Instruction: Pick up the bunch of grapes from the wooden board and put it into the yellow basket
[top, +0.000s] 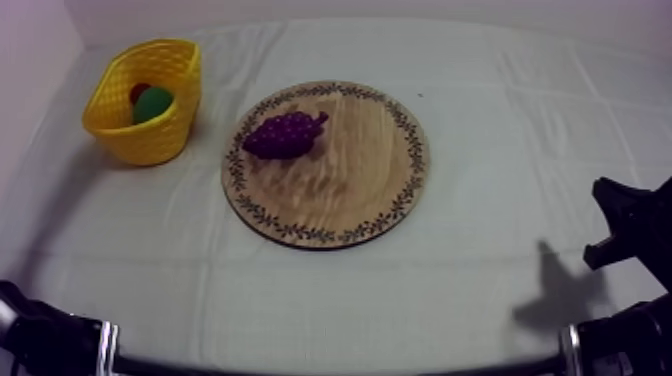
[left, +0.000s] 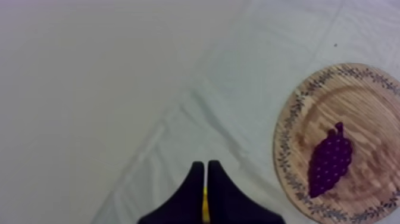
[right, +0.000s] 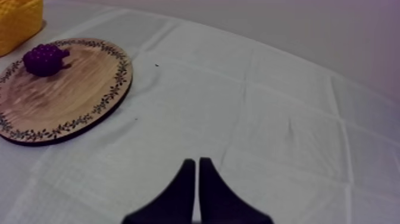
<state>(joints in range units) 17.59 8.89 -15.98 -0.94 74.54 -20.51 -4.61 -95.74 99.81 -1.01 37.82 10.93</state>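
A: Grapes, where?
B: Bunch of grapes (top: 285, 134) lies on the wooden board (top: 350, 195), at the side nearest the yellow basket (top: 160, 140).
A: Grippers?
B: Left gripper (left: 206, 179) & right gripper (right: 197, 179) are both pinched to a narrow wedge, holding nothing, well off the board.
A: Approach?
B: I'd use the left one: open wide, drop over the bunch's middle, grip across it.
A: Unclear bits?
B: Basket contents: a green fruit (top: 153, 104) & a small red fruit (top: 138, 92), half hidden by the wall.

The wooden board (top: 340, 190) is lying at the middle of the worktop (top: 500, 120). The bunch of grapes (top: 284, 134) is being borne on the board's left part, near its rim. The basket (top: 150, 140) is being kept left of the board, apart from it, farther back; toy fruit (top: 152, 103) is being held inside it.
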